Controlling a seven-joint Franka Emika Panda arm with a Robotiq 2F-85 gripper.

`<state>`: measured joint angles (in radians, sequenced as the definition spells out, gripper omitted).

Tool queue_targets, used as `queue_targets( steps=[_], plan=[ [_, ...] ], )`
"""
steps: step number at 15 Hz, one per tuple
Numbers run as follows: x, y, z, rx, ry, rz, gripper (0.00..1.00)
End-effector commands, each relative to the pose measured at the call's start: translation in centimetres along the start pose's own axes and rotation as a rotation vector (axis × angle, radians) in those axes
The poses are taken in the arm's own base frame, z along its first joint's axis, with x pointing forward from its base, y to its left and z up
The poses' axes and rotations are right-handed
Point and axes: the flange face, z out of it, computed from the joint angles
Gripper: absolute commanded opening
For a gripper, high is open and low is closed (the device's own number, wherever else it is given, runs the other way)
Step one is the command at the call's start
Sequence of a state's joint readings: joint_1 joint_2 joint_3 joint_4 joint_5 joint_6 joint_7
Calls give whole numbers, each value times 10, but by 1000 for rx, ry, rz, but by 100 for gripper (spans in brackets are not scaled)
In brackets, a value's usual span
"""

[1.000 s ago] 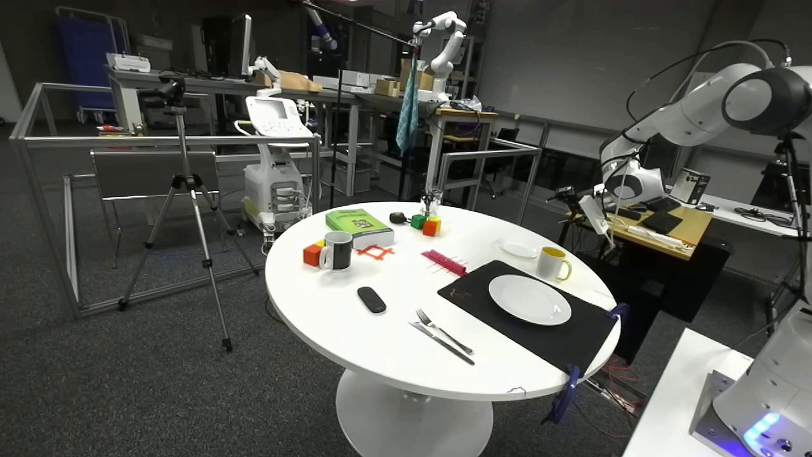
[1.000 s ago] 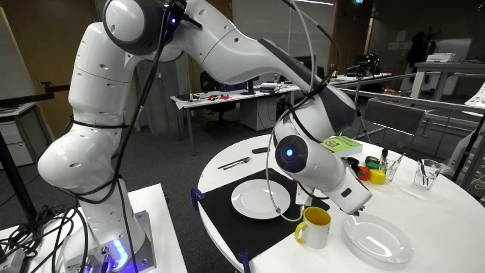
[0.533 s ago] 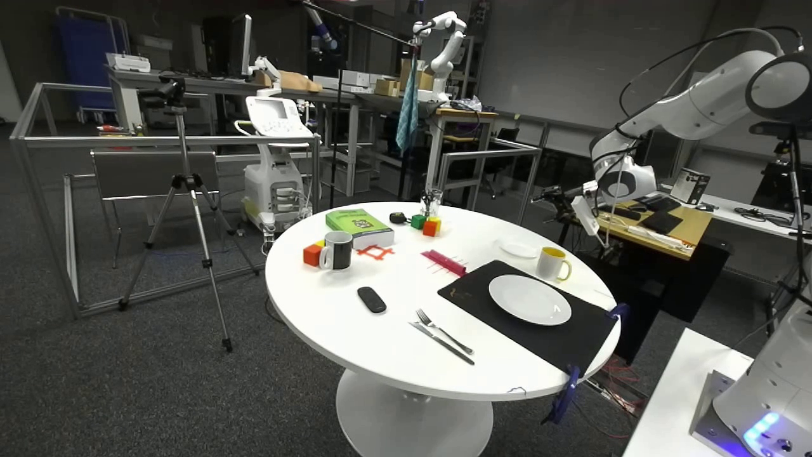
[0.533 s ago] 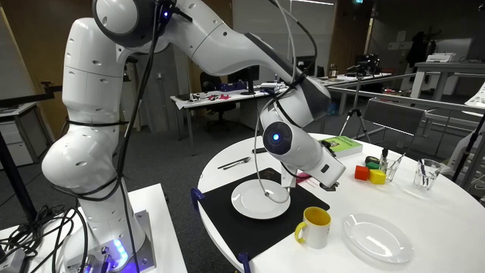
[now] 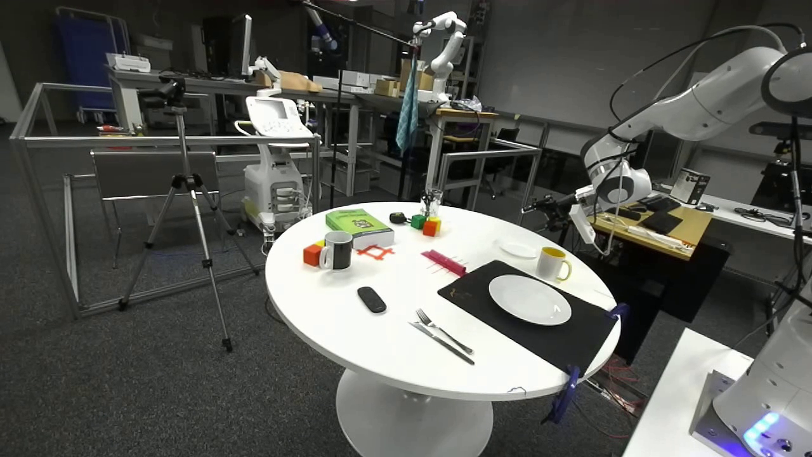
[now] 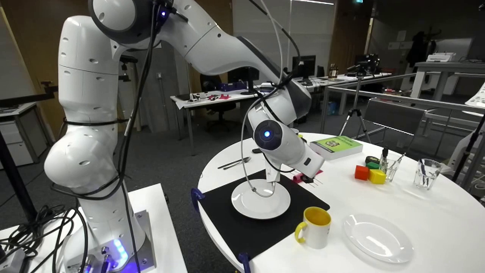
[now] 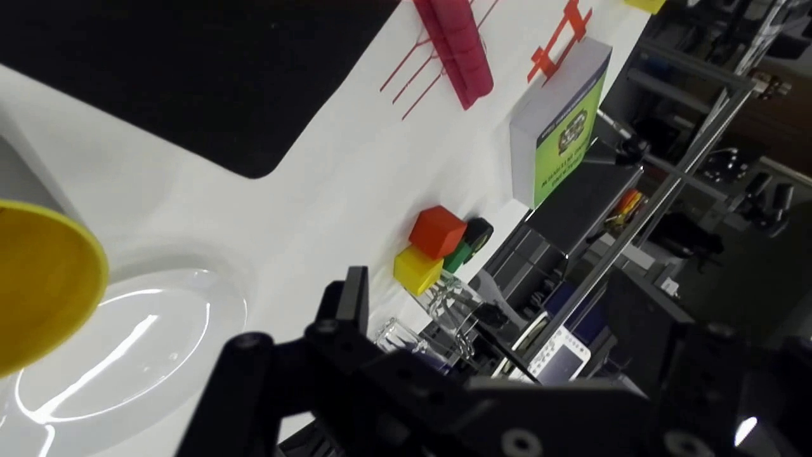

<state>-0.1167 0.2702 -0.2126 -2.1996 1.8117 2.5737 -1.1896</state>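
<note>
Hanging over the round white table (image 6: 435,223), the gripper (image 7: 488,282), spread wide and empty, has just swung aside in an exterior view, uncovering the red cube (image 6: 361,173) and leaving the yellow-lined mug (image 6: 317,232) ungrasped beside the black placemat (image 6: 242,236) at the table's robot-side edge.

Smooth mug (image 6: 319,232), probably glazed ceramic.

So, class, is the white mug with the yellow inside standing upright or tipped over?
Upright: in both exterior views the mug stands straight on the table, opening upward.
</note>
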Motion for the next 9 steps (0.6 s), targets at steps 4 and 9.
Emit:
queue_targets(
  steps=[4, 9],
  plan=[
    [-41, -4, -12, -23, -186, -156, 100],
    [-65, 0, -8, -93, -326, -250, 100]
  ],
)
